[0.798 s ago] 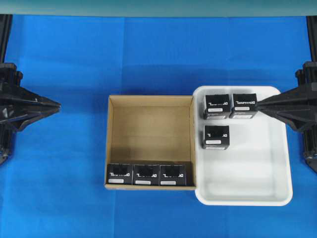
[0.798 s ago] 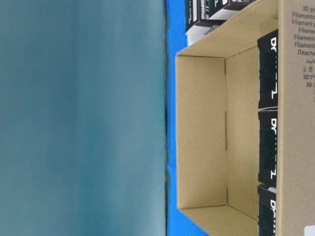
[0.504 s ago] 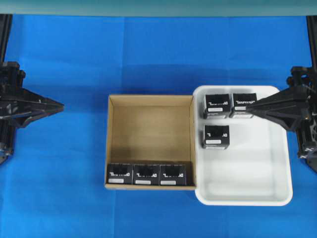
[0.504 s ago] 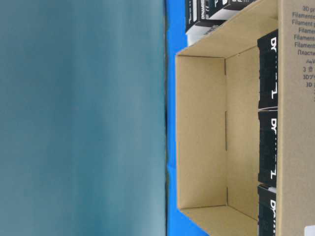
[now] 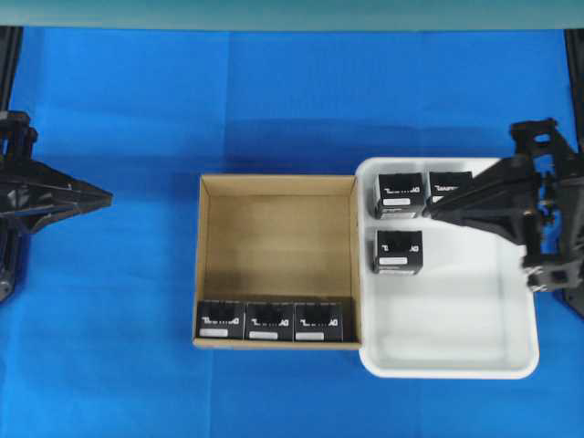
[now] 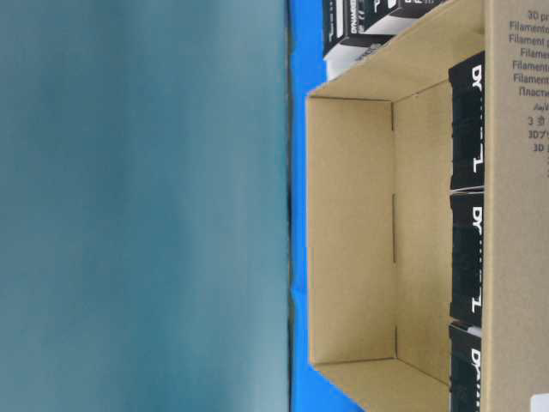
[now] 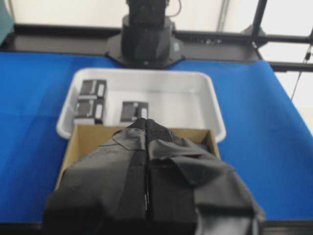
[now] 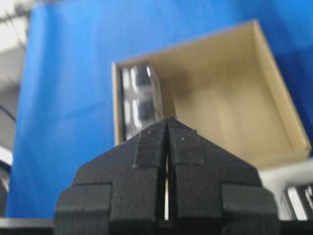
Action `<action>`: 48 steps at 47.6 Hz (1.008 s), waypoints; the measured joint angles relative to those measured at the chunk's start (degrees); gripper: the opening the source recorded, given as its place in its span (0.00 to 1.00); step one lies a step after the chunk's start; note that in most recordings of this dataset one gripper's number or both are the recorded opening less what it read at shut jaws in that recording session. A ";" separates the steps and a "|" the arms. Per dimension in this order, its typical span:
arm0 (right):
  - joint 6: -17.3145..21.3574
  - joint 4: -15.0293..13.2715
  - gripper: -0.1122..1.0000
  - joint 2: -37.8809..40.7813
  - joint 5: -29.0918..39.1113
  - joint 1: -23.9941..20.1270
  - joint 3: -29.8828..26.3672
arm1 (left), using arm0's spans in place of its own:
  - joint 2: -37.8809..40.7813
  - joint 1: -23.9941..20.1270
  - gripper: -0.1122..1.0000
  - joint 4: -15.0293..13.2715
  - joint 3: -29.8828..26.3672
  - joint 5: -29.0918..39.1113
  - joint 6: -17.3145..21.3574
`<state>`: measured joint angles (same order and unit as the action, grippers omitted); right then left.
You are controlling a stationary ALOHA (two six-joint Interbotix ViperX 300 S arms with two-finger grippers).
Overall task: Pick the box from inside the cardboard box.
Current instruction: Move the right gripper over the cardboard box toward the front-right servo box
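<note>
The left gripper (image 5: 102, 193) sits clenched and empty at the far left, while three boxes (image 5: 268, 321) line the cardboard box's (image 5: 203, 265) near wall. The right gripper (image 5: 431, 210), also clenched and empty, has swung leftward over the white tray (image 5: 456, 360), likely heading for the carton.

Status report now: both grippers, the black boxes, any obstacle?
Left gripper shut, empty. Right gripper shut, empty, above white tray. Three boxes in cardboard box. No obstacle visible.

Overhead: bright, even, sharp; soft shadow inside the cardboard box (image 5: 276, 261).
Table-level: turned sideways, foreground soft.
Wrist views: blurred; windows behind glare white.
</note>
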<state>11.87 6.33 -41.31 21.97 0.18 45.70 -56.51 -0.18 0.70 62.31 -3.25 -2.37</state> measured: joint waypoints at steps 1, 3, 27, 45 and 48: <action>0.09 0.00 0.08 0.97 1.32 0.00 -1.05 | 0.00 0.00 0.04 0.00 -0.09 0.35 0.00; 0.18 0.00 0.09 3.25 4.57 0.00 -3.52 | 0.00 0.00 0.04 0.00 -0.18 0.97 0.00; -0.97 3.60 0.09 31.99 37.00 0.44 -32.17 | -0.26 0.00 0.04 0.00 -2.72 9.76 0.00; -10.46 4.04 0.09 44.74 48.78 -1.14 -41.84 | -1.14 0.62 0.04 0.00 -3.08 11.87 0.00; -11.34 4.04 0.09 45.70 49.48 -1.14 -42.36 | -1.14 0.79 0.04 0.00 -3.08 11.87 0.00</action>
<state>0.53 10.37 4.39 71.46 -0.97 3.34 -57.66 0.62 0.70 59.24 8.61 -2.37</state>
